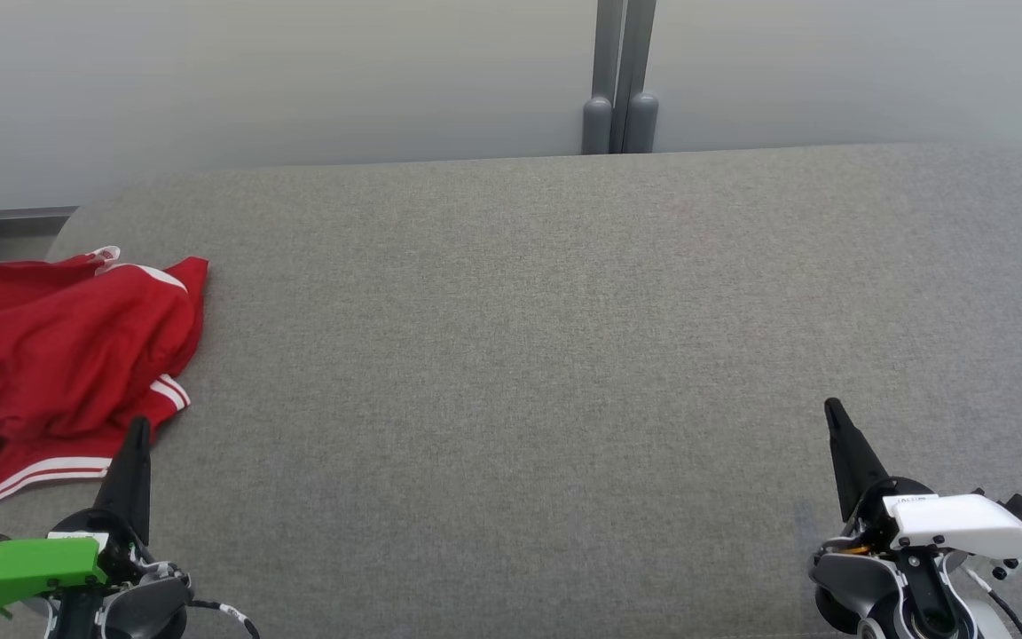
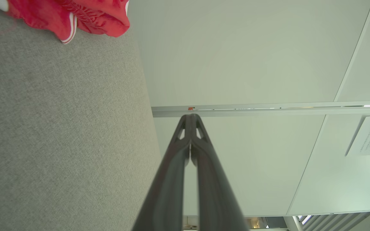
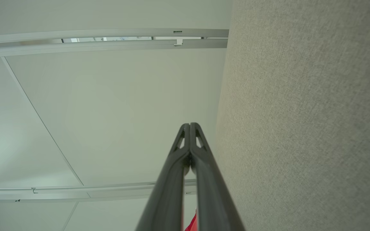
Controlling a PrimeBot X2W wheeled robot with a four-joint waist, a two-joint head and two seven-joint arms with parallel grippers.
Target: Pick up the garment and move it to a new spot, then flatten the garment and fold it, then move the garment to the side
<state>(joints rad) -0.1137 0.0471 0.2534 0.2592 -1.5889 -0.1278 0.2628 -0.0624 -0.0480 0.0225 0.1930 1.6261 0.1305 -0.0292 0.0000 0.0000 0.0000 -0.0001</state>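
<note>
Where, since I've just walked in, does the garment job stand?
Done: nothing visible. The red garment lies crumpled at the left edge of the grey surface. In hand: nothing. The left gripper and right gripper are shut and hold nothing. Left: picking it up, moving, flattening, folding, setting aside.

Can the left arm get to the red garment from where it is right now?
Probably yes. The left arm sits right beside the red garment on the grey surface, with nothing between them; its shut jaws would need to open first.
</note>
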